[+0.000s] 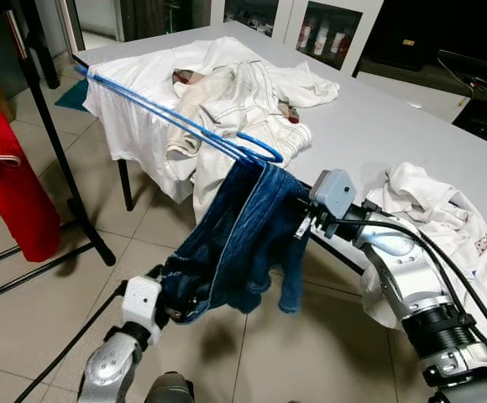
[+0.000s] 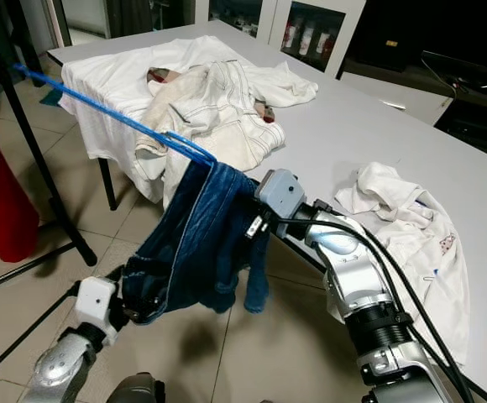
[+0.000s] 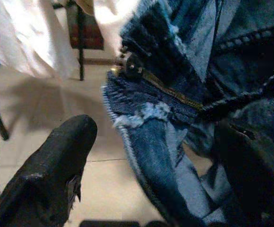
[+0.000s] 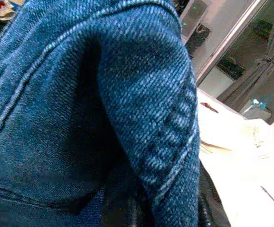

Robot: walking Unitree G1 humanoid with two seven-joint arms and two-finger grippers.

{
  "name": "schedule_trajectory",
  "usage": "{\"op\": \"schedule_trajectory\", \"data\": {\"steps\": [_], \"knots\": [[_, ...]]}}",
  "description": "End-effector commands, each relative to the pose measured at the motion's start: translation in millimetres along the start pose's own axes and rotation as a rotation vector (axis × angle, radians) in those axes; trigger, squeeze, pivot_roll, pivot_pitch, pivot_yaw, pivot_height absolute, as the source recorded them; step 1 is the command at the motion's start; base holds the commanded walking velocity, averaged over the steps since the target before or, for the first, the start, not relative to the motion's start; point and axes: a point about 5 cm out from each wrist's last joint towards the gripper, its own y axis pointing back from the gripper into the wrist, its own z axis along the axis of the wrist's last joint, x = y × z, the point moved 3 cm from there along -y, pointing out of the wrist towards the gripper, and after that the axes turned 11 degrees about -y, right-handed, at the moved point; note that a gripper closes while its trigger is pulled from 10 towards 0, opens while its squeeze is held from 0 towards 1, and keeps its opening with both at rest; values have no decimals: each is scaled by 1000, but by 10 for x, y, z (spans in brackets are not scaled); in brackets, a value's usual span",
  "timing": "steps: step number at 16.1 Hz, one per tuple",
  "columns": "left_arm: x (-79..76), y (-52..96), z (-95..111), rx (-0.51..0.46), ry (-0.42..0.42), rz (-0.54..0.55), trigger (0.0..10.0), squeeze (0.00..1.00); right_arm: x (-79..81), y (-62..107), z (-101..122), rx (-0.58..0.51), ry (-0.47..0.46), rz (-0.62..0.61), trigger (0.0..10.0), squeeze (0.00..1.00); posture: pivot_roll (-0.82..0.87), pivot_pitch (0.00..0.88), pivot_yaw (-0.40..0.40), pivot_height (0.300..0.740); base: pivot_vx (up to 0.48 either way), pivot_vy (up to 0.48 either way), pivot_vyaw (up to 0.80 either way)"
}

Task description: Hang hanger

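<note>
A long blue hanger (image 1: 176,117) stretches in the air from near the rack back to my right gripper (image 1: 298,225). Dark blue jeans (image 1: 243,235) are draped over its near end and hang down toward the floor. The right gripper reaches in under the denim and holds the hanger up; in the right wrist view the jeans (image 4: 104,104) cover it. Lower down, my left gripper (image 1: 170,306) sits at the jeans' waistband. In the left wrist view its fingers (image 3: 52,170) stand wide apart, open, with the zipper and button (image 3: 132,66) between them.
A black clothes rack pole (image 1: 50,126) stands at the left with a red garment (image 1: 8,185) hanging beside it. The grey table (image 1: 395,117) carries a heap of white clothes (image 1: 227,84) and a white shirt (image 1: 445,218) at its near right edge. Tiled floor lies below.
</note>
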Motion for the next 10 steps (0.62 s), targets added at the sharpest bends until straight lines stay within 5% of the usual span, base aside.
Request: {"op": "schedule_trajectory", "data": {"steps": [1,4,5,6,10], "knots": [[-57,-27,-30,17,32,-30,10000,0,-37,24,109,-35,15,-5,0,0,194,9,-120,710,0,0,0],[-109,-147,23,10,74,-73,10000,0,17,6,106,-38,11,11,0,0,193,13,-119,710,0,0,0],[-143,-172,49,-1,91,-98,6627,0,22,4,102,-37,10,12,0,0,192,14,-118,710,0,0,0],[-211,-178,70,-16,108,-148,0,0,24,6,100,-37,9,12,0,0,189,11,-114,710,0,0,0],[-350,-99,11,-14,122,-267,0,0,31,27,79,-30,9,11,0,0,185,4,-107,710,0,0,0]]}}
